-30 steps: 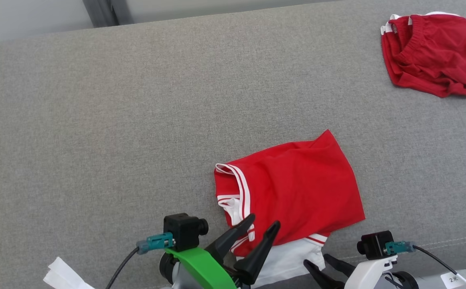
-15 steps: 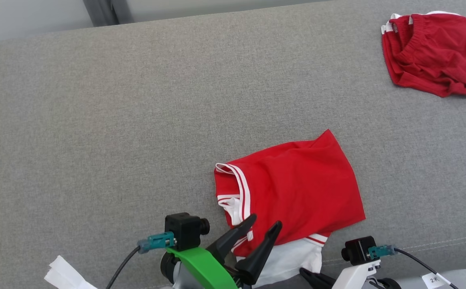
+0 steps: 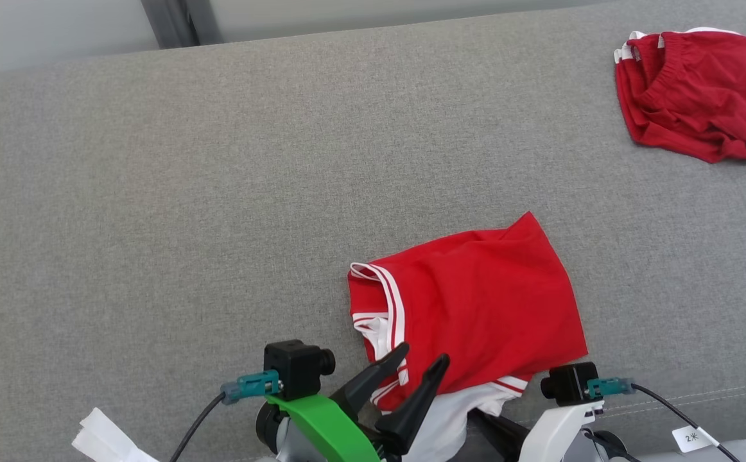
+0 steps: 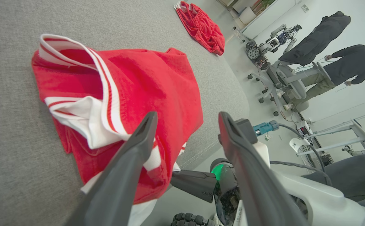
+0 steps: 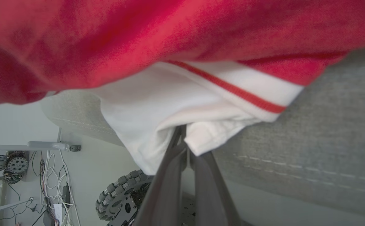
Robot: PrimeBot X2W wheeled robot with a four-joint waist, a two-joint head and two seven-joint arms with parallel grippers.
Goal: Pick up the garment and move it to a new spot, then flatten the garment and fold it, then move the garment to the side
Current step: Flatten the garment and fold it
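Note:
A red garment (image 3: 476, 301) with white striped trim lies crumpled near the front edge of the grey cushion (image 3: 219, 192). Its white hem hangs over that edge. My left gripper (image 3: 421, 356) is open, its two dark fingers spread just above the garment's (image 4: 138, 81) near left part with nothing between them. In the left wrist view the left gripper (image 4: 187, 116) shows the same wide gap. My right gripper (image 5: 181, 131) is shut on the white hem of the garment (image 5: 170, 47), pinching a fold of it. In the head view the right gripper (image 3: 483, 417) has its tips tucked under the white cloth.
A second red garment (image 3: 694, 96) lies bunched at the far right of the cushion. A folded white paper (image 3: 106, 439) sits at the near left edge. Beyond the cushion's right end stand two people (image 4: 352, 62), another robot (image 4: 264, 47) and wheeled frames.
My right gripper has moved left and in under the white hem and shut on it. The left gripper has stayed open in place. The camera view shifted slightly.

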